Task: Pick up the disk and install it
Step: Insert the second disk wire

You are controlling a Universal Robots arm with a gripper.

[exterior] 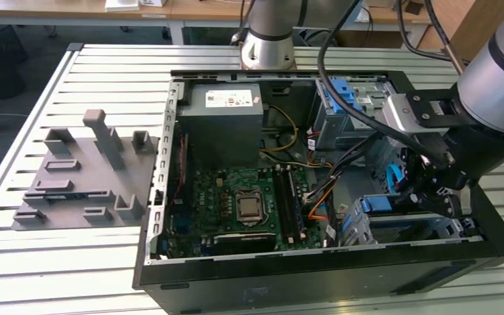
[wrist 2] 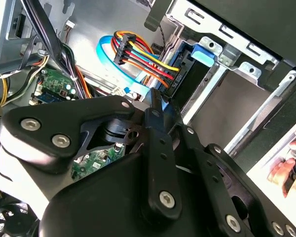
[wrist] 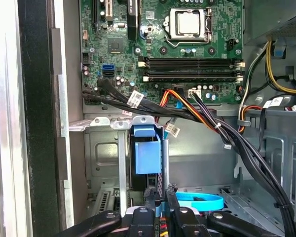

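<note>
The disk [wrist: 147, 155] stands edge-on in the metal drive bay at the case's front corner, with its blue carrier facing me. In the exterior view the disk [exterior: 383, 205] lies low in the case on the exterior view's right. My gripper [wrist: 160, 193] is at the disk's near end. Its fingers are drawn close, with a blue piece of the carrier in the narrow gap. In the second wrist view the gripper [wrist 2: 155, 106] reaches the disk [wrist 2: 190, 74] beside a plug of coloured wires [wrist 2: 138, 54]. In the exterior view the gripper [exterior: 432, 197] hangs inside the case.
A thick black cable bundle [wrist: 212, 123] crosses just past the bay, and a light blue flat cable [wrist: 200, 201] loops beside the fingers. The motherboard [exterior: 243, 203] and grey power-supply box [exterior: 224, 108] lie further in. A grey fixture block [exterior: 81, 174] sits outside. A person's hand [wrist 2: 288, 163] is nearby.
</note>
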